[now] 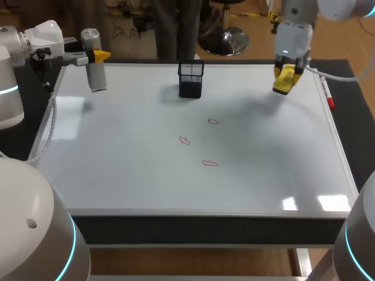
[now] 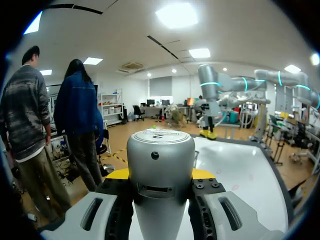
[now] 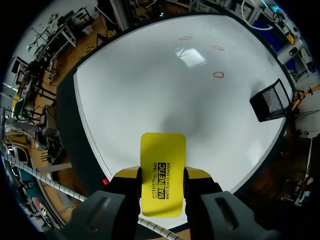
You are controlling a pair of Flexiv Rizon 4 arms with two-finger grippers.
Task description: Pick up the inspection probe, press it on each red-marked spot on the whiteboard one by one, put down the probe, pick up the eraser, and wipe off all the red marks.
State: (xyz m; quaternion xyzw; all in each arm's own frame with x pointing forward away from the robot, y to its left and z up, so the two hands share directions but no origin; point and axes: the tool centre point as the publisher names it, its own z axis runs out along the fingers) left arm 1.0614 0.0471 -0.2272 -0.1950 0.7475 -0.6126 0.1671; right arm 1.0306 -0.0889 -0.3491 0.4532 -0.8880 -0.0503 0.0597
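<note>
Both arms are loaded. The left pincer point(image 1: 97, 56) is closed on the grey inspection probe point(image 1: 94, 73), which stands upright at the far left corner of the whiteboard point(image 1: 117, 170). I can't quite tell whether its lower end touches the board. The right pincer point(image 3: 161, 176) grips the yellow eraser point(image 3: 162, 150) by its long sides, its long axis running out ahead of the fingers, above the far right part of the board.

The three red marks point(image 1: 212, 122) point(image 1: 184, 140) point(image 1: 210, 163) are unwiped in the middle, near one another. They lie nearer me than both pincers, to the right of the probe and to the left of the eraser. The right pincer looks a little closer to them. The black mesh basket point(image 1: 191, 79) stands beyond the marks, clear of either path.
</note>
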